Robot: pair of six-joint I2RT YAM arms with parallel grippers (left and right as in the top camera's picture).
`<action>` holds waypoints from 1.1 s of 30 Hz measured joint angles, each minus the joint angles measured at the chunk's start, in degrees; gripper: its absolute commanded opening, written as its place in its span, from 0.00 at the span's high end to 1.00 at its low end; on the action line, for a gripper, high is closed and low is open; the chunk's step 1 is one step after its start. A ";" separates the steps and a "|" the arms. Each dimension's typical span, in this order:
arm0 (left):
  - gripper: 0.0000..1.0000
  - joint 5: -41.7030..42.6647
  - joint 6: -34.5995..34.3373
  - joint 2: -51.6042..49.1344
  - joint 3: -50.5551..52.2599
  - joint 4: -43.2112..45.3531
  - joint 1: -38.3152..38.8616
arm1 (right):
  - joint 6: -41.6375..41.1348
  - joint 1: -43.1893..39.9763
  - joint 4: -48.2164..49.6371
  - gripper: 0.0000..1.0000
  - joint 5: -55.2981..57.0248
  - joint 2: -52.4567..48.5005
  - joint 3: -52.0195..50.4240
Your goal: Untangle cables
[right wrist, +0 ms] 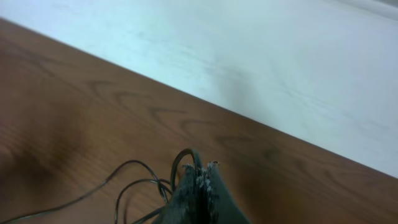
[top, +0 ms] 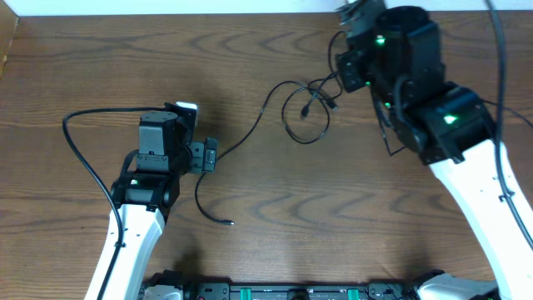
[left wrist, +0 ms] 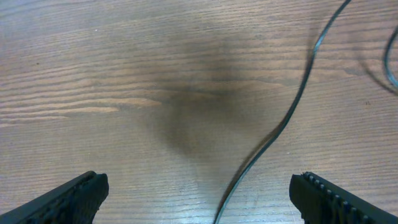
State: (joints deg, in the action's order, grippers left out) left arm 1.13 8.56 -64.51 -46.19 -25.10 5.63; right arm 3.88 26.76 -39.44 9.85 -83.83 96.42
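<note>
Clenching right fingers [right wrist: 198,193] on what looks like a strand of the cables [top: 306,107], tangled in loops at the far side of the worktop [top: 83,67]; holding left fingers [left wrist: 74,198] released, straddling one loose strand [left wrist: 283,121] trailing from that tangle. Risking cinching the knot by pulling from the right with nothing pinning the tail, or closing left on bare wood over so thin a strand. Noting the left arm's own thick wire [top: 66,127] looping beside that arm, well apart from the cables, nothing else blocking.
</note>
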 measured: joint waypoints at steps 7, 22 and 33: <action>0.02 0.00 0.00 0.00 -0.02 0.00 0.00 | -0.70 -1.42 -1.90 0.99 -1.90 2.56 0.00; 0.02 0.00 -0.22 0.00 -0.02 2.67 0.00 | -1.42 -3.82 -3.65 0.99 -3.54 2.58 -0.07; 0.02 6.47 -0.63 -0.11 -0.02 5.46 0.00 | -1.81 -3.82 -3.85 0.99 -11.19 2.58 -0.07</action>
State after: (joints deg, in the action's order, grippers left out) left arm 7.60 7.92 -64.62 -46.22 -19.64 5.63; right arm 2.07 22.94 -43.29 -1.34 -81.25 96.36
